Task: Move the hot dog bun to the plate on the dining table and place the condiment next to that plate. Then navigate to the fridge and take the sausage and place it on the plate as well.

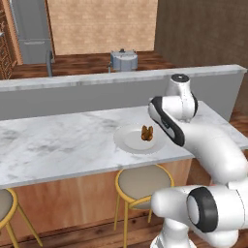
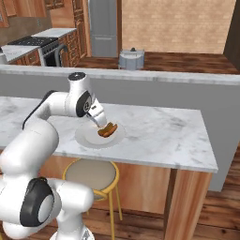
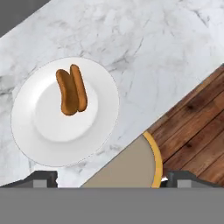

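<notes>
The hot dog bun (image 3: 72,89), orange-brown and split, lies on the off-white plate (image 3: 52,140), toward one side of it. The plate (image 1: 127,140) rests near the front edge of the marble dining table (image 1: 58,140). From the right base view the bun (image 2: 107,130) lies on the plate (image 2: 89,137) just below my gripper (image 2: 99,123). My gripper (image 3: 109,180) hangs above the plate, open, its tips wide apart with nothing between them. The grey fridge (image 1: 31,29) stands far back, its door closed (image 2: 103,28). The condiment and the sausage are out of view.
A round stool (image 1: 144,181) with yellow legs stands under the table's front edge, right below the plate (image 2: 89,176). A raised grey ledge (image 1: 121,80) runs behind the table. The table ends to the right (image 2: 206,154). An oven range (image 2: 42,47) stands at the back left.
</notes>
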You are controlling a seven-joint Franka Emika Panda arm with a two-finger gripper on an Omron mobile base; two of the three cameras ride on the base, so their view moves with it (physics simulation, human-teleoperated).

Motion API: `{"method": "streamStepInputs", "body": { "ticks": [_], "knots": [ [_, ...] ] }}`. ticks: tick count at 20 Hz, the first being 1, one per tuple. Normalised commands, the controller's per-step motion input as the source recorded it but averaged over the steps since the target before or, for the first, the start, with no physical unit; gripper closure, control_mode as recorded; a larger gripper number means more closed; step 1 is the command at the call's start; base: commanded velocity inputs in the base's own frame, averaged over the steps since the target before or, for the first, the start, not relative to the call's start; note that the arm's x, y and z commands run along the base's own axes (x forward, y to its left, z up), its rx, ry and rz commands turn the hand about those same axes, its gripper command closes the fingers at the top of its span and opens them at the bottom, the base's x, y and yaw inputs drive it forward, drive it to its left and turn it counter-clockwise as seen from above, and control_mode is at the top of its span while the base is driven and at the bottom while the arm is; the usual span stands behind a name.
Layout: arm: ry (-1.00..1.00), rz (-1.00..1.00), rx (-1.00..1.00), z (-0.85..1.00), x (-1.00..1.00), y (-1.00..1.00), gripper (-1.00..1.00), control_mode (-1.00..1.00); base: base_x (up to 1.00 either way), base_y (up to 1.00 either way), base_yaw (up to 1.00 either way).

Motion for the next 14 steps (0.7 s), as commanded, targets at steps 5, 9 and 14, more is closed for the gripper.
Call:
{"method": "streamStepInputs", "body": {
  "ticks": [5,9,14],
  "knots": [
    [0.31,0.01,0.0,0.71,-0.99,0.0,-1.0,-1.0,0.0,0.0,0.0],
    [0.17,0.06,-0.01,0.23,-1.0,0.0,-1.0,-1.0,0.0,0.0,0.0],
    [0.11,0.06,-0.02,0.0,-1.0,0.0,-1.0,-1.0,0.0,0.0,0.0]
  ]
}}
